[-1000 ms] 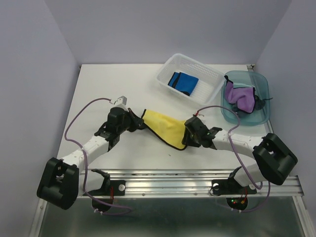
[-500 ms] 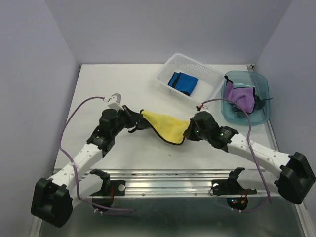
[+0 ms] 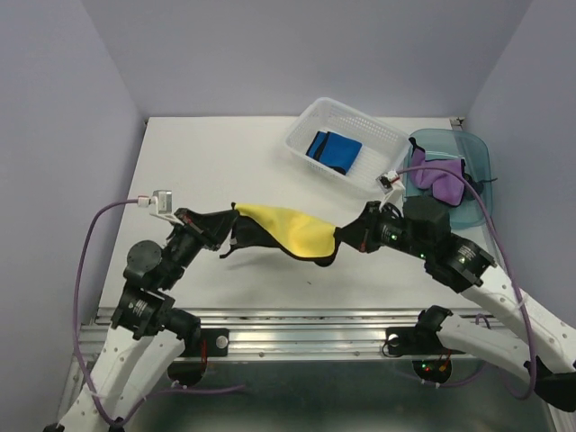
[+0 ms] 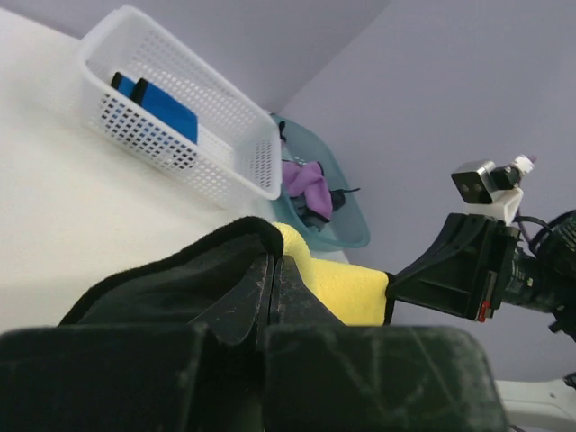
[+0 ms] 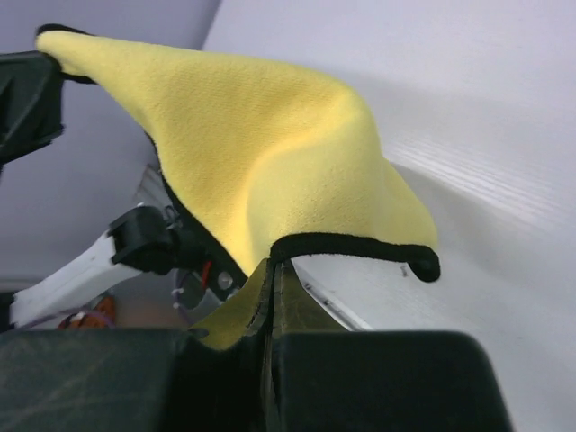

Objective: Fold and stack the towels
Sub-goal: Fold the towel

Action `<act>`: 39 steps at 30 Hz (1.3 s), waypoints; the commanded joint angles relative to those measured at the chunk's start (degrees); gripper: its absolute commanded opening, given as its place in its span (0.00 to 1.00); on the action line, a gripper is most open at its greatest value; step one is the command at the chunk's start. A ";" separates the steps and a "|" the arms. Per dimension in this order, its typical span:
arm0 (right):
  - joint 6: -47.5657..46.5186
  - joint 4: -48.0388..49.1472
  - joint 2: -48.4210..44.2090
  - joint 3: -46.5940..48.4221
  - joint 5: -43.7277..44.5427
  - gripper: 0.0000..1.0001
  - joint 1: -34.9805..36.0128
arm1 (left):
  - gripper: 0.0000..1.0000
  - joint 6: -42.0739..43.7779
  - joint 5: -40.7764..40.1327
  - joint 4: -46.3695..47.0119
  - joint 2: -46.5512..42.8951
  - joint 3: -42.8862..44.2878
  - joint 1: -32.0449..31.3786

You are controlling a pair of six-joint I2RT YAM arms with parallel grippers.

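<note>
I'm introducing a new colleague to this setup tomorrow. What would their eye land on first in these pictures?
The yellow towel stands out first: black-edged, it is held up over the middle of the table, pinched at one end by the left gripper and at the other by the right gripper. Behind it at the far right, a white slotted basket holds a folded blue towel, and beside that a teal bin holds a crumpled purple towel.

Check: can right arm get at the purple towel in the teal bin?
Probably not: right end effector is shut on the yellow towel, shared with the left end effector. The purple towel lies exposed in the open teal bin.
</note>
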 commanded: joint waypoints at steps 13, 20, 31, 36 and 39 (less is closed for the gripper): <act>2.39 -1.85 -1.11 0.74 6.84 0.01 0.20 | 0.00 -6.38 -1.18 -3.28 -4.34 -3.58 -0.23; 1.42 7.70 11.99 -1.97 8.20 0.01 -8.64 | 0.00 -5.77 -6.10 7.20 19.91 -5.45 -0.23; -1.66 11.60 26.59 1.45 0.36 0.01 -18.61 | 0.00 -2.60 -6.64 13.27 37.42 -0.69 -0.23; -2.53 11.07 27.12 0.74 1.07 0.01 -20.46 | 0.00 -2.95 -3.56 14.94 38.31 -4.37 -0.31; -3.41 10.81 28.60 0.48 1.07 0.01 -21.07 | 0.00 -4.18 -3.64 15.82 36.82 -7.88 -0.40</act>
